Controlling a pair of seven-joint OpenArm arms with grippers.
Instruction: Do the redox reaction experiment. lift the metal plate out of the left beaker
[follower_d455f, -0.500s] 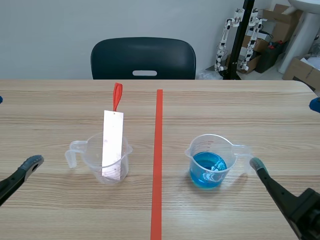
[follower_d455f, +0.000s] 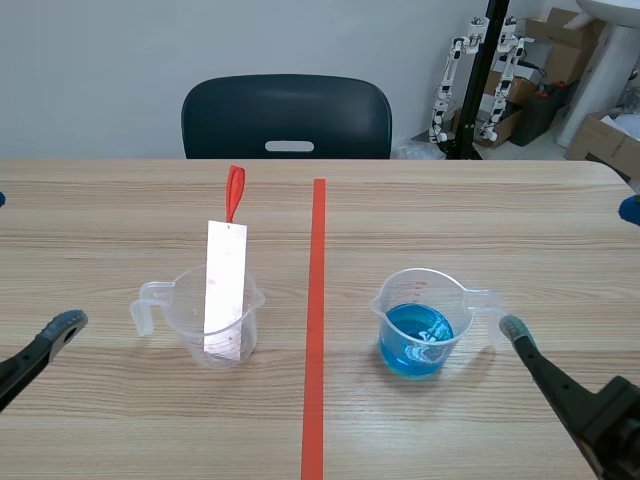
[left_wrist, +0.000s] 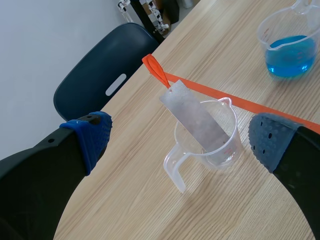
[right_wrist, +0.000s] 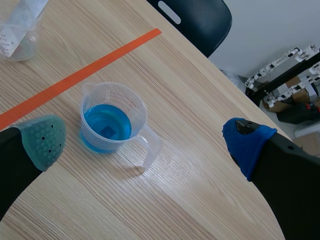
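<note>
Tabletop (follower_d455f: 450, 210) unchanged, plate (follower_d455f: 226, 280) still in beaker (follower_d455f: 187, 305), left end effector (left_wrist: 180, 137) wide, right end effector (right_wrist: 146, 141) wide

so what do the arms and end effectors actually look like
Both arms are black. The left end effector has two thick black fingers tipped with soft dotted blue pads. The right end effector matches in shape, but one pad is grey-green and the other blue. No cables or markings show.

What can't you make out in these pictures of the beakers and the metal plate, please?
- Scene view: metal plate's lower end, blurred behind the left beaker's wall.
- Right wrist view: left beaker cut off by the edge.
- Left wrist view: right beaker cut off by the edge.
</note>
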